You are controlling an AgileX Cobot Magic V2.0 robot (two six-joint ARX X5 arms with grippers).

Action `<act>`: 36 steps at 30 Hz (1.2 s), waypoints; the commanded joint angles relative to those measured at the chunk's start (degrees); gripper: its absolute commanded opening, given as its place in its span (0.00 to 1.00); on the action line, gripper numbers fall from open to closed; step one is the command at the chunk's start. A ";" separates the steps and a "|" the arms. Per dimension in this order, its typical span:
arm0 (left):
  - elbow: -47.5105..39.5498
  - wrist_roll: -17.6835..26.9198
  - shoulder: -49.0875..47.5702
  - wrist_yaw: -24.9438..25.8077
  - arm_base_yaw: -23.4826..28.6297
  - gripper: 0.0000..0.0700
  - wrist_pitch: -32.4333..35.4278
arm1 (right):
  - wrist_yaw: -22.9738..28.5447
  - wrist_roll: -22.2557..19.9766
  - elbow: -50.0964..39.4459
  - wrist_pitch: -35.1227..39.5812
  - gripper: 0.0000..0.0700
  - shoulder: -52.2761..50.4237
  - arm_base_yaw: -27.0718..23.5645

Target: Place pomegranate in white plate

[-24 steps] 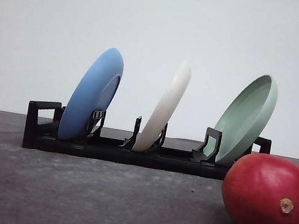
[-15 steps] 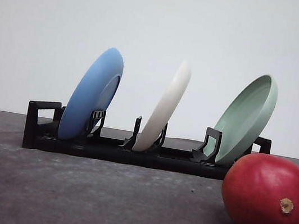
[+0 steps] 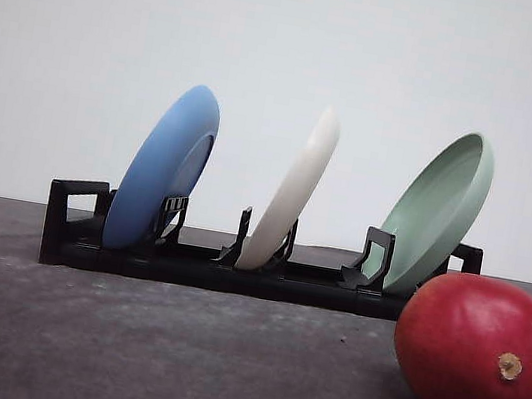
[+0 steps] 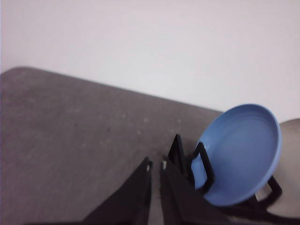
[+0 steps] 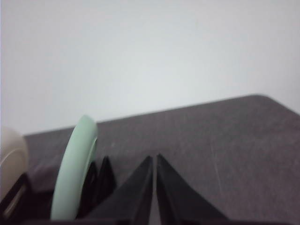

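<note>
The pomegranate [image 3: 476,348], glossy red with a tan nub facing the camera, lies on the dark table at the front right. The white plate [image 3: 292,189] stands on edge in the middle slot of a black rack [image 3: 194,267]; its edge also peeks into the left wrist view [image 4: 291,129] and the right wrist view [image 5: 10,161]. My left gripper [image 4: 156,165] is shut, its tips hovering well back from the rack. My right gripper [image 5: 154,158] is shut too, held well back from the green plate, with nothing in it.
A blue plate [image 3: 164,167] leans in the rack's left slot and a pale green plate [image 3: 438,211] in its right slot, just behind the pomegranate. Grey tabletop [image 3: 170,357] stretches in front of the rack. A plain white wall stands behind.
</note>
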 commanded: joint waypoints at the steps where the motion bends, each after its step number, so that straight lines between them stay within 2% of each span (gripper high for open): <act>1: 3.99 -0.23 1.91 -0.17 0.04 0.02 -3.83 | -0.87 0.19 2.91 -2.99 0.01 1.64 -0.07; 4: 9.06 0.16 5.86 -0.17 0.04 0.02 -9.66 | -3.54 0.15 6.71 -7.61 0.01 5.15 -0.07; 8: 13.48 0.91 11.20 0.82 0.04 0.02 -14.20 | -8.56 -0.11 8.70 -10.12 0.01 9.79 -0.07; 15: 17.28 4.72 21.34 8.51 0.04 0.02 -16.20 | -18.19 -2.71 8.74 -10.41 0.01 17.90 0.23; 18: 18.39 6.72 25.56 10.65 -0.11 0.02 -16.10 | -18.53 -3.03 8.74 -10.06 0.01 20.34 1.35; 23: 20.00 9.19 30.63 10.90 -2.44 0.02 -14.40 | -17.64 -5.49 8.74 -9.76 0.01 22.56 5.02; 29: 23.11 14.09 35.78 10.85 -9.93 0.02 -11.19 | -16.17 -7.28 8.74 -9.20 0.01 23.63 10.59; 33: 26.10 21.06 39.11 10.75 -15.57 0.02 -10.73 | -14.64 -12.07 8.74 -8.95 0.01 23.66 13.86; 36: 27.80 24.36 40.77 10.67 -18.63 0.02 -10.71 | -14.66 -13.40 8.74 -8.73 0.01 23.64 14.95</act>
